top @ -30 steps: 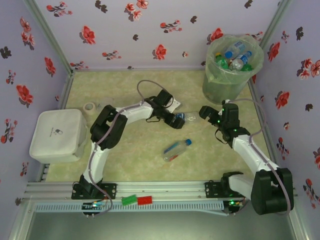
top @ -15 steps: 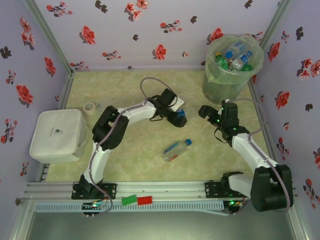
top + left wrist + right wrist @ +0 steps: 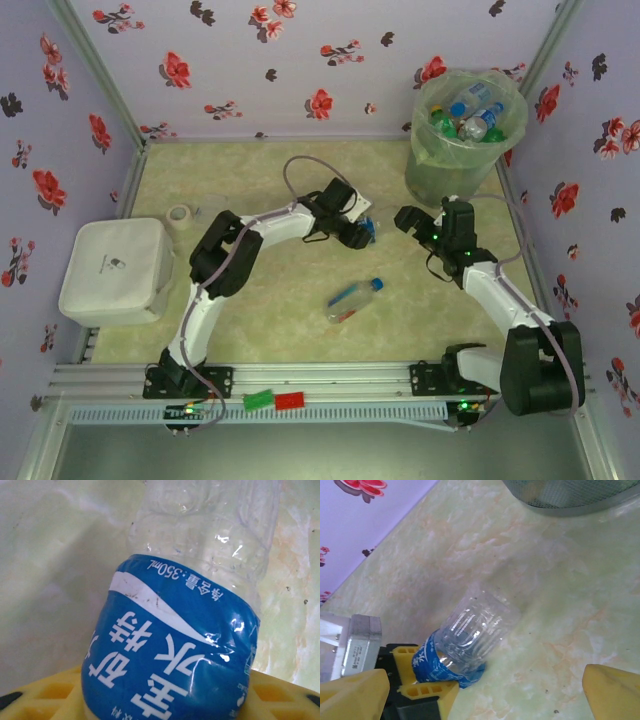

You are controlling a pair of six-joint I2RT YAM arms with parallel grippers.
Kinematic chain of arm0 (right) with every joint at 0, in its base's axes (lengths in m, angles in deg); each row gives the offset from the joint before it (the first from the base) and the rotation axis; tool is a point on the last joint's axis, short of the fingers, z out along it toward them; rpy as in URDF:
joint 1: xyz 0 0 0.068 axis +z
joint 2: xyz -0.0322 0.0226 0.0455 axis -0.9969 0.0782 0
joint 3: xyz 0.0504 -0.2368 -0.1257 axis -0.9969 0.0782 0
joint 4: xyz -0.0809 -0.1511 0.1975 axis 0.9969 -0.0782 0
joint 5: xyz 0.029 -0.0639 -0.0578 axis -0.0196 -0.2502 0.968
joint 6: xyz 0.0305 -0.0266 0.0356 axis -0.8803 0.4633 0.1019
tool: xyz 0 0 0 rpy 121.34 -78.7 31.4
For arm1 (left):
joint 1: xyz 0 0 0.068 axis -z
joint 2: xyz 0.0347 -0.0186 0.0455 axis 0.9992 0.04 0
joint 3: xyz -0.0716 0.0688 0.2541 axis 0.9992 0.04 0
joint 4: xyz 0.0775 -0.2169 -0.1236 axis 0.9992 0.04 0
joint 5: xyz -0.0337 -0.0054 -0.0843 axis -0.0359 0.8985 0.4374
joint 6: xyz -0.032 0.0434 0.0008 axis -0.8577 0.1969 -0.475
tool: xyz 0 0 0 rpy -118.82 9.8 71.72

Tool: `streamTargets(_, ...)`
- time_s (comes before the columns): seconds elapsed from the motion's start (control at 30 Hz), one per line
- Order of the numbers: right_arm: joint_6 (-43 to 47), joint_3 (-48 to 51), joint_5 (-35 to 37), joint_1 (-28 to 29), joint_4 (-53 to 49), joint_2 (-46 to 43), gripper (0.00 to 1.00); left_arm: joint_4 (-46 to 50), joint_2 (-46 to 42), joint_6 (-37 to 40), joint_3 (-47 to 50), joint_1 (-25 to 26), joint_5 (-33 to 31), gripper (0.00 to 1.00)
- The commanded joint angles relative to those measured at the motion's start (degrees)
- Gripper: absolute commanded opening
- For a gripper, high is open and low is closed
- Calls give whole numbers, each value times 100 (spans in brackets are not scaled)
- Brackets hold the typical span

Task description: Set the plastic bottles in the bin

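My left gripper (image 3: 357, 234) is shut on a clear bottle with a blue label (image 3: 368, 227) in the middle of the table. In the left wrist view that bottle (image 3: 190, 630) rises between my yellow fingers (image 3: 45, 695). In the right wrist view the held bottle (image 3: 472, 630) points its clear base toward the camera, above the marbled table. My right gripper (image 3: 405, 218) hangs open just right of it, its fingers (image 3: 352, 695) wide apart with nothing between them. A second bottle (image 3: 355, 298) lies loose on the table nearer the arms. The bin (image 3: 468, 150) stands at the back right with several bottles inside.
A small tape roll (image 3: 181, 215) sits at the left near a flat white tray (image 3: 115, 270). The bin's grey base (image 3: 570, 495) is just beyond my right gripper. Flowered walls close in the table on three sides.
The left gripper has turned and shifted slightly, so the held bottle no longer stretches sideways toward the right gripper. The right gripper has barely moved.
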Motion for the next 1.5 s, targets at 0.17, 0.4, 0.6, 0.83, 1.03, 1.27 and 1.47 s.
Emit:
streamTargets(0.17, -441, -94, -643, 68, 663, -305, 100, -1388, -1376, -982, 1359, -132, 61, 49)
streamTargets(0.4, -777, -296, -1042, 455, 1454, -370, 100, -2836, -2524, -2138, 2491, -264, 310, 49)
streamTargets(0.6, -665, -491, -877, 1051, 1782, -318, 100, -3815, -2914, -2826, 3036, -274, 723, 50)
streamTargets(0.83, -666, -564, -684, 1251, 2057, -47, 100, -4640, -3074, -3244, 3597, -265, 1220, 50)
streamTargets(1.03, -675, -727, -748, 1271, 2299, 413, 92, -4930, -3320, -3193, 3928, -154, 1510, 51)
streamTargets(1.27, -683, -791, -758, 1282, 2604, 581, 55, -4689, -3394, -3005, 3889, -102, 1490, 51)
streamTargets(1.47, -539, -776, -839, 1454, 2343, 741, 45, -4588, -3419, -2833, 3721, -107, 1352, 65)
